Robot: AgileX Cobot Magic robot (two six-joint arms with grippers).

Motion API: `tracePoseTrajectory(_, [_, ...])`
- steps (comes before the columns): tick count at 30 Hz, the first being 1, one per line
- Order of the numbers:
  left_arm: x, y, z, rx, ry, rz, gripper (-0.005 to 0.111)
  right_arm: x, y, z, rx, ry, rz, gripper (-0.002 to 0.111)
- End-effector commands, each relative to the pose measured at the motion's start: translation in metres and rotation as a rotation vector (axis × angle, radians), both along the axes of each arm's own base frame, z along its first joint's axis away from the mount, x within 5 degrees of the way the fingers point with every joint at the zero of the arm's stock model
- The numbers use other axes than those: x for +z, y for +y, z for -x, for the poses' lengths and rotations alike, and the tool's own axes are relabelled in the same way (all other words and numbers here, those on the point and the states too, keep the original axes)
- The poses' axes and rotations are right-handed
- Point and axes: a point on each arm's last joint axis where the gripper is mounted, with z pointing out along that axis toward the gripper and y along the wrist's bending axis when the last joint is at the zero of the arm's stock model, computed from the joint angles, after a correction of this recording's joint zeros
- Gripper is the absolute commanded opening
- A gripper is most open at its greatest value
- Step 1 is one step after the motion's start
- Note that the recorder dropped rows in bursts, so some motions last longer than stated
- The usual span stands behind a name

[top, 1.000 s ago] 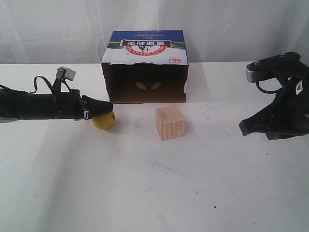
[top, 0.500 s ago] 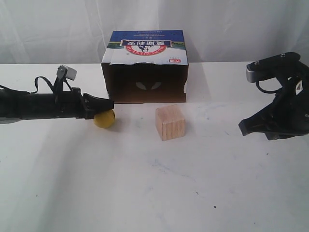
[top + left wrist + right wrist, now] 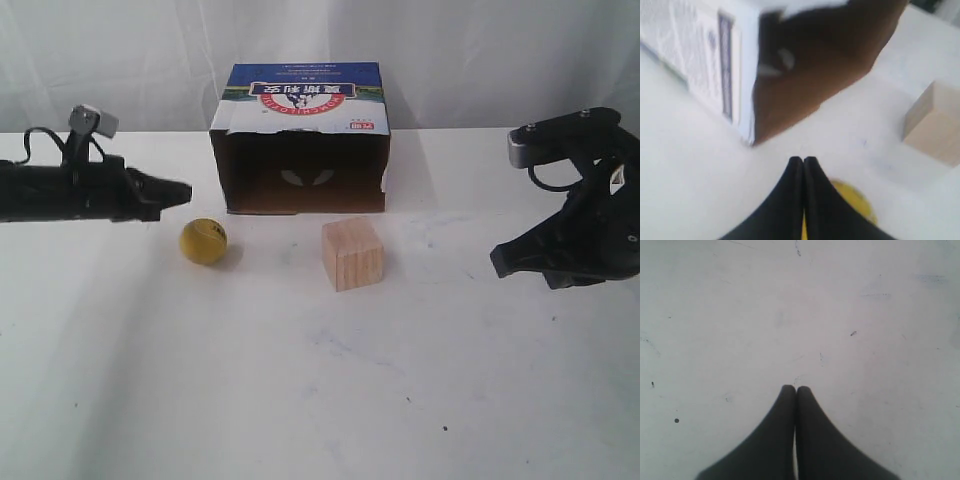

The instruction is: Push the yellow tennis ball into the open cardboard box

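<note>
Lining up a push on the yellow tennis ball [image 3: 203, 241] toward the open cardboard box [image 3: 300, 100].

The ball sits on the white worktop [image 3: 300, 400] at about 7 o'clock from the box's dark mouth, outside it, with a wooden cube [image 3: 352, 254] at the ball's 3 o'clock. The left end effector [image 3: 185, 188], fingers pressed together and holding nothing, hangs at the ball's 11 o'clock without touching it. The right end effector [image 3: 796, 389], likewise closed and empty, idles well apart at 3 o'clock. Next, I judge, the left tip must drop to the ball's 7 o'clock side and sweep toward 1 o'clock, clearing the box's near wall.
</note>
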Motion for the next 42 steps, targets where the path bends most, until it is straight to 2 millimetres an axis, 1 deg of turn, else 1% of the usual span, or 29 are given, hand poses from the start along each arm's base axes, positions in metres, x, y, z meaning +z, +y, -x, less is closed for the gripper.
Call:
tracePoseTrajectory(1, [-0.016, 0.002, 0.011, 0.044, 0.027, -0.034, 0.0, 0.0, -0.001, 0.0, -0.01, -0.009, -0.007, 0.0])
tracePoseTrajectory(7, [-0.015, 0.001, 0.012, 0.048, 0.022, 0.005, 0.0, 0.0, -0.001, 0.0, -0.01, -0.009, -0.007, 0.0])
tracePoseTrajectory(12, [-0.01, -0.005, 0.014, -0.014, -0.017, 0.057, 0.0, 0.001, -0.001, 0.0, -0.017, -0.01, -0.011, 0.0])
tracePoseTrajectory(17, [-0.012, -0.023, 0.015, -0.067, -0.026, 0.047, 0.0, 0.001, -0.001, 0.0, -0.017, -0.01, -0.011, 0.0])
tracePoseTrajectory(21, [-0.022, -0.046, 0.017, -0.144, -0.039, 0.017, 0.0, 0.0, -0.001, 0.0, -0.019, -0.008, -0.013, 0.0])
tracePoseTrajectory(23, [-0.027, -0.053, 0.016, -0.163, -0.036, 0.014, 0.0, 0.0, -0.001, 0.001, -0.019, -0.004, -0.012, 0.0])
tracePoseTrajectory(25, [-0.027, -0.058, 0.013, -0.176, -0.042, 0.017, 0.0, 0.0, -0.001, 0.001, -0.019, -0.004, -0.012, 0.0])
tracePoseTrajectory(35, [-0.001, -0.061, -0.007, -0.179, -0.111, 0.065, 0.0, 0.0, -0.001, 0.001, -0.03, -0.003, -0.018, 0.0])
tracePoseTrajectory(40, [0.011, -0.063, -0.009, -0.205, -0.153, 0.091, 0.0, 0.0, -0.001, 0.001, -0.031, -0.002, -0.022, 0.0])
tracePoseTrajectory(42, [0.021, -0.062, -0.009, -0.19, -0.153, 0.099, 0.0, 0.0, -0.001, 0.001, -0.032, -0.002, -0.024, 0.0])
